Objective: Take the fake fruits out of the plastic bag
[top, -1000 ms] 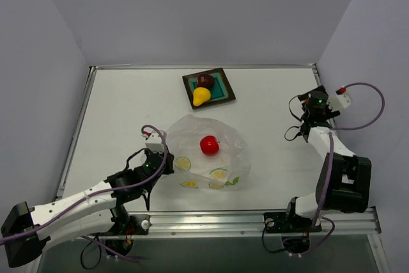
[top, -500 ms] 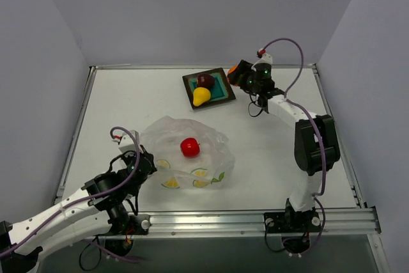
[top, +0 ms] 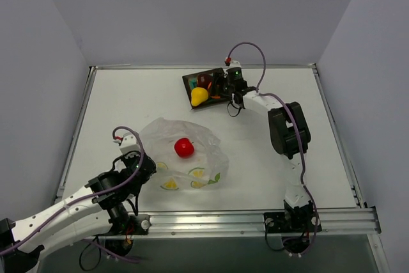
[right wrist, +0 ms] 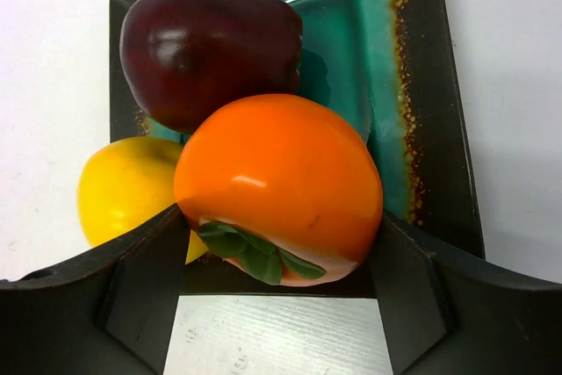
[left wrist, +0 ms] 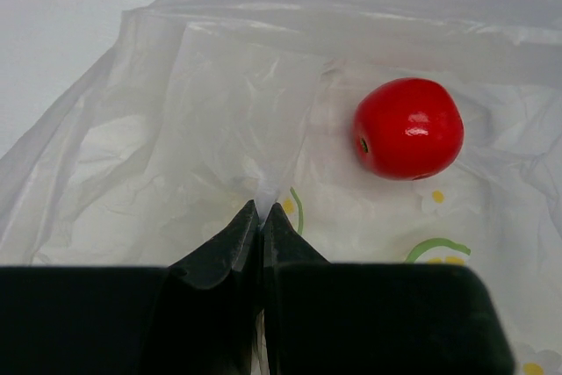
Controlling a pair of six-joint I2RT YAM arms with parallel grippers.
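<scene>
The plastic bag (top: 192, 161) lies crumpled on the table's near middle, with the red fruit (top: 184, 148) inside it. My left gripper (top: 149, 165) is at the bag's left edge, shut on a fold of the bag (left wrist: 219, 129). The red fruit (left wrist: 408, 128) lies ahead and to the right of it. My right gripper (right wrist: 279, 217) is shut on the orange fruit (right wrist: 281, 177) and holds it over the near edge of the teal plate (right wrist: 435, 129). The maroon fruit (right wrist: 206, 46) and the yellow fruit (right wrist: 123, 186) lie on the plate beside it. The yellow fruit (top: 199, 96) also shows from above.
The teal plate (top: 190, 81) sits at the back centre, partly hidden by my right gripper (top: 217, 86). The right arm stretches from the near right edge across the table to the plate. Grey walls enclose the table.
My right arm has swung from the table's right side to the plate, carrying the orange fruit. My left gripper has dragged the bag and the red fruit left.
</scene>
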